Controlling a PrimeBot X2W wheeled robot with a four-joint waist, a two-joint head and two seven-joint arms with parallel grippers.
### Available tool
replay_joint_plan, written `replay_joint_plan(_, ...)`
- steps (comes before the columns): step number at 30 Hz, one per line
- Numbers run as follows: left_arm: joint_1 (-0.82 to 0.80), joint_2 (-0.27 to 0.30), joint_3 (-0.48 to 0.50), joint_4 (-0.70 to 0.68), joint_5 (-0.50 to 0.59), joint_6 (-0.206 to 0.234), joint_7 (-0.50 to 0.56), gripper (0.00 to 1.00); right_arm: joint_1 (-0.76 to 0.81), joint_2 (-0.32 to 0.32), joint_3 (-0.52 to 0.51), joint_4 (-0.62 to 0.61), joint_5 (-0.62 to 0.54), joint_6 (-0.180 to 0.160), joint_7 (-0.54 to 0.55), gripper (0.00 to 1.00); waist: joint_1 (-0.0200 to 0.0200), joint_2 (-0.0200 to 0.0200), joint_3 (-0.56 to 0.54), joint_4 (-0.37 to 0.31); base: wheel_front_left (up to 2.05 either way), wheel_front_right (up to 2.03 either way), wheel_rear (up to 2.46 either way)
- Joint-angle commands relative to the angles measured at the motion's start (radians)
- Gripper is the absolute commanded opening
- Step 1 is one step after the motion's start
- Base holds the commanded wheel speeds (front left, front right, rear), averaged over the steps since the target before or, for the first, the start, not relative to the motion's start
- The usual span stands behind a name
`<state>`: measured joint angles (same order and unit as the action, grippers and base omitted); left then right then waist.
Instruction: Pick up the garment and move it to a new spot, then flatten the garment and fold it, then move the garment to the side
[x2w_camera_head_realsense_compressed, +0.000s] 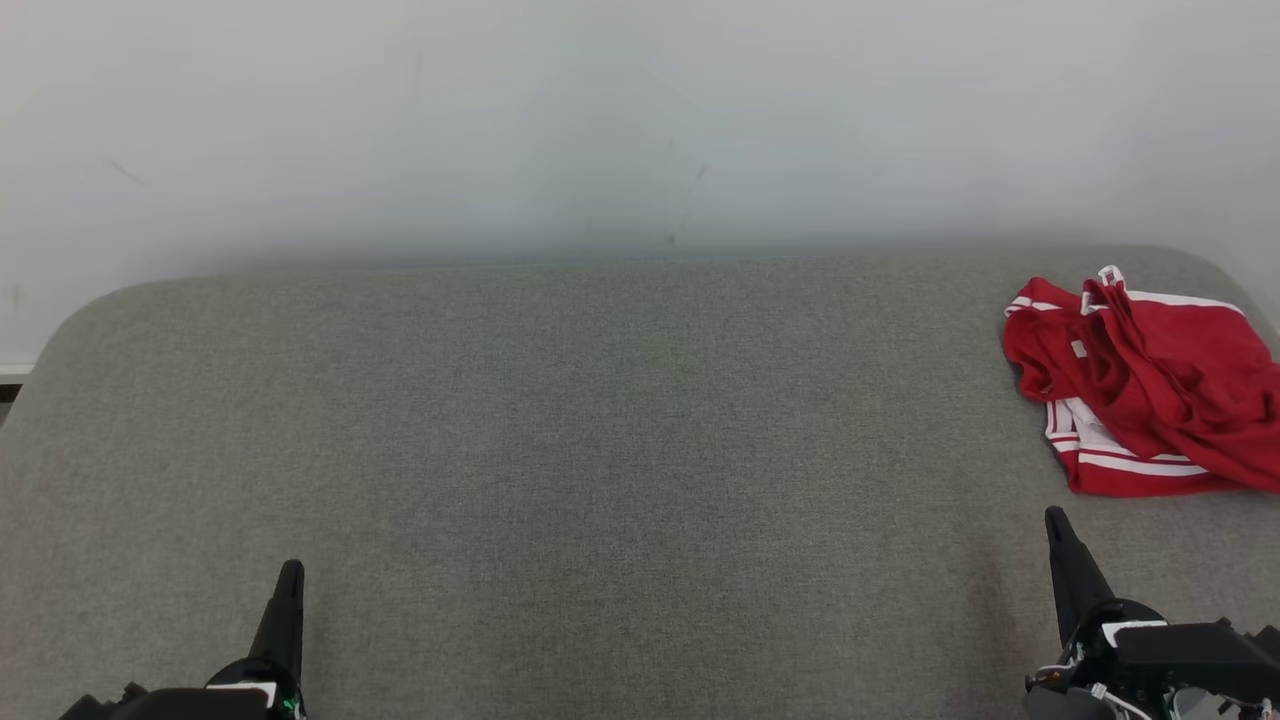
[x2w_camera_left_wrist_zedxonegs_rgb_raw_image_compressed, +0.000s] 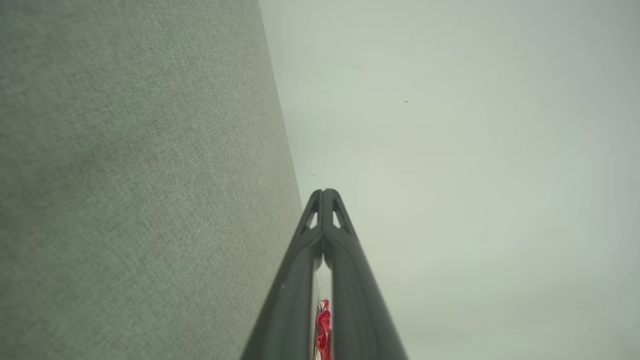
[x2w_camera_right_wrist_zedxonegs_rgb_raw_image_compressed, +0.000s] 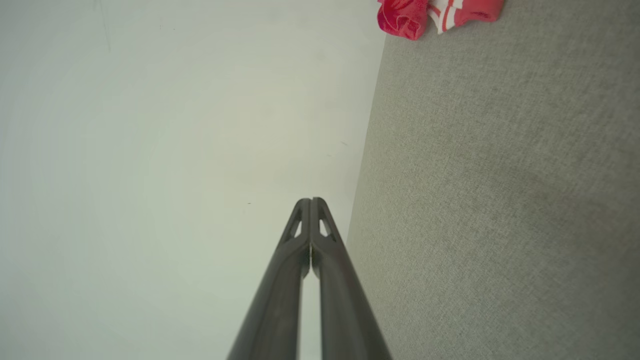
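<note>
The grey fabric-covered surface (x2w_camera_head_realsense_compressed: 600, 450) took up most of your workspace, backed by a plain pale wall (x2w_camera_head_realsense_compressed: 640, 120) with a few faint marks.

The red garment (x2w_camera_head_realsense_compressed: 1140, 390), trimmed with white stripes, lay crumpled at the far right of that surface, its right side cut off by the edge of the head view. It sat in a loose heap with folds piled over one another. Which edge was hem or opening could not be told.

By its look it was thin, soft and light. Expect it to sag and drape when lifted, and to drag on the textured cover rather than slide. Breakage was not a concern. A raised fold on top of the heap, or the striped edge nearest you, appeared the best place to pinch.

Your right gripper (x2w_camera_head_realsense_compressed: 1058, 525) stood near the garment but short of it, fingers pressed together and holding nothing. Your left gripper (x2w_camera_head_realsense_compressed: 290, 575) was well apart at the lower left, likewise closed and empty.

No obstacle lay between either gripper and the garment.
</note>
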<state>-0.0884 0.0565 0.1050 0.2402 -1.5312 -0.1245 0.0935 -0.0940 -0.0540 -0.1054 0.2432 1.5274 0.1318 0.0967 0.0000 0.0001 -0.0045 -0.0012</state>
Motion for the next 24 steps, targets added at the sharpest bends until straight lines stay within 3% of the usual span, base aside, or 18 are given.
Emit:
replay_joint_plan(1, -0.019, -0.003, 0.005, 0.002, -0.018, -0.008, 0.007, 0.00, -0.010, 0.002, -0.005, -0.001, 0.024, -0.002, 0.004, 0.00, 0.0000, -0.0001, 0.001, 0.000, 0.00, 0.00, 0.00)
replay_joint_plan(13, -0.027, -0.008, 0.012, 0.007, -0.087, -0.008, 0.024, 0.00, -0.020, 0.006, -0.011, 0.002, 0.090, -0.002, 0.021, 0.00, 0.0000, -0.0001, 0.008, 0.001, 0.00, 0.00, 0.00)
replay_joint_plan(24, -0.026, -0.008, 0.012, 0.007, -0.084, -0.008, 0.023, 0.00, -0.019, 0.005, -0.011, 0.002, 0.086, -0.002, 0.021, 0.00, 0.0000, -0.0001, 0.008, 0.001, 0.00, 0.00, 0.00)
